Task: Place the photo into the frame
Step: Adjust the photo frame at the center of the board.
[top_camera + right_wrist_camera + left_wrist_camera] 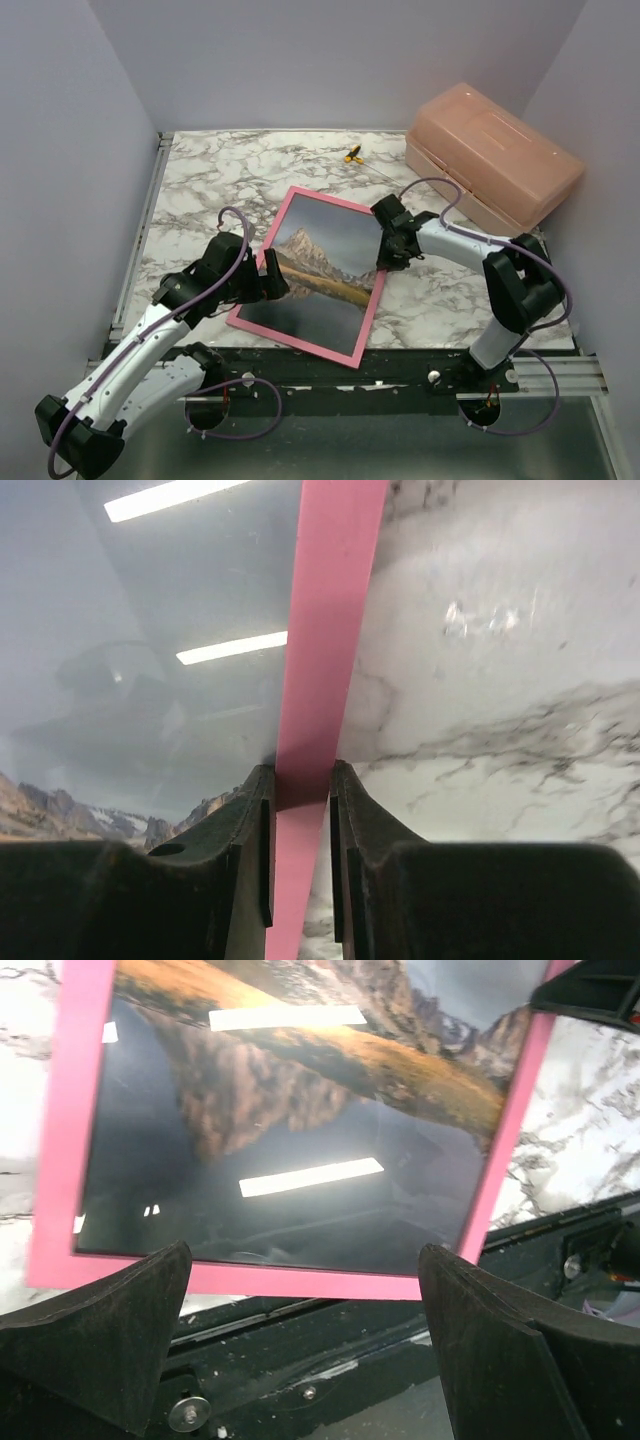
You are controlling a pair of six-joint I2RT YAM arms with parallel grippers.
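- The frame lies face up mid-bench, with the photo already sitting in it behind a shiny front that's catching the ceiling lights.
- Guessing it's light and stiff but slippy and breakable, so grab the pink rail, not the glazing.
- Right gripper is nipped onto the right-hand rail.
- Left gripper is gaping wide with nothing in it, just beside the left rail.
- Salmon box is at the far right with its lid down, so no idea what's inside.
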